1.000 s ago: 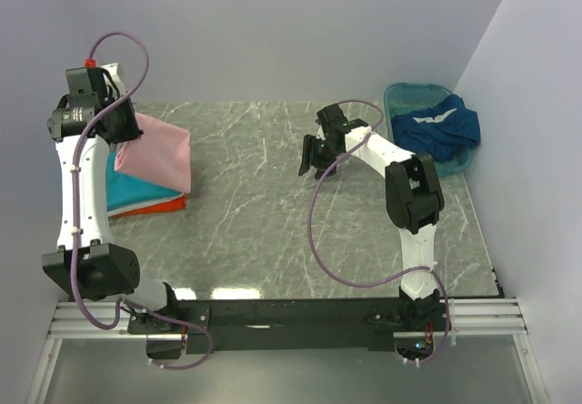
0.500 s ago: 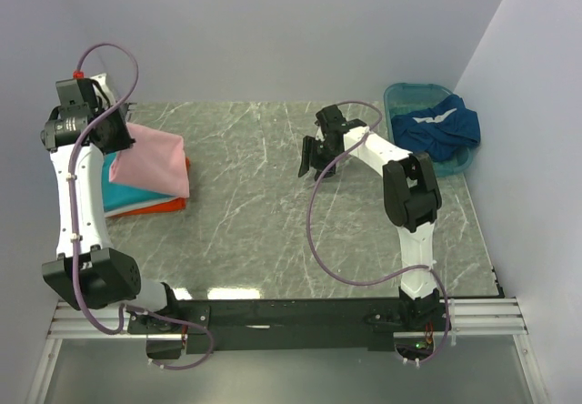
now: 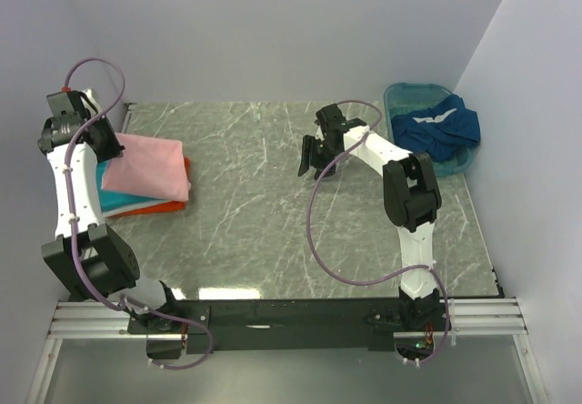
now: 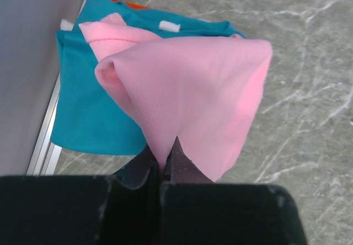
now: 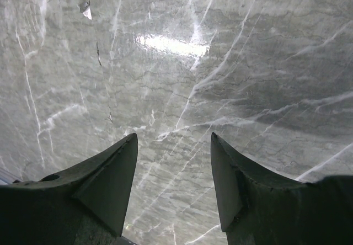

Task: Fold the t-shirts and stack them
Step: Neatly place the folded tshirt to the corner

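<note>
The folded light pink t-shirt [image 3: 147,169] [image 4: 193,85] lies over the stack at the table's left edge. Its left edge is pinched in my left gripper [image 3: 105,146] [image 4: 163,158], which is shut on a fold of it. Under it lie a teal t-shirt [image 3: 113,202] [image 4: 88,107] and an orange t-shirt [image 3: 162,207] [image 4: 131,4], of which only an edge shows. A dark blue t-shirt with white trim [image 3: 443,124] sits crumpled in the basin. Mid-table, my right gripper [image 3: 314,159] [image 5: 174,141] hangs open over bare marble.
The teal plastic basin [image 3: 406,92] stands at the back right corner, by the right wall. The left wall runs close beside the stack. The marble tabletop [image 3: 255,222] stretches between the two arms.
My left gripper has moved down and left towards the wall, drawing the pink t-shirt lower and flatter over the stack. The right arm has not moved.
</note>
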`<move>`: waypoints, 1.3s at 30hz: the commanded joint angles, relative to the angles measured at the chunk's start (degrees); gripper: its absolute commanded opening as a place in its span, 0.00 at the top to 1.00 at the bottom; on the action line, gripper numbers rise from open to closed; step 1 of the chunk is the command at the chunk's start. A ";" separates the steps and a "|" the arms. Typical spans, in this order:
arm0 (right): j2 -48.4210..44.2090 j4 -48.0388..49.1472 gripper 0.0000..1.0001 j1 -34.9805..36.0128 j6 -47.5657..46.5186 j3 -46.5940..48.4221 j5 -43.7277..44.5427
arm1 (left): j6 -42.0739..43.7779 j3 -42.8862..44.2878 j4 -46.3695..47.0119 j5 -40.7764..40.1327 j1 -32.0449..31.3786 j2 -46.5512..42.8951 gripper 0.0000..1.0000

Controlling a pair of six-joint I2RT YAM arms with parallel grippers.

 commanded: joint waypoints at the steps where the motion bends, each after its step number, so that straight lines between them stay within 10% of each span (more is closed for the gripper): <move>1: -0.84 -0.70 0.38 -0.46 -1.13 1.38 -0.54 | 0.08 -2.17 6.19 1.03 1.95 0.72 1.00; 16: -4.09 -0.87 0.38 -0.46 -1.92 -1.96 0.25 | -0.44 -1.74 8.49 -3.97 7.49 8.11 0.99; 23: -6.28 0.26 0.37 -0.46 -2.97 -3.27 1.74 | -3.25 0.28 6.82 -11.00 8.02 8.20 0.26; 39: -19.28 6.07 0.36 -0.90 -3.50 -11.88 7.71 | -9.67 -5.41 16.29 -12.49 -0.31 -6.03 0.04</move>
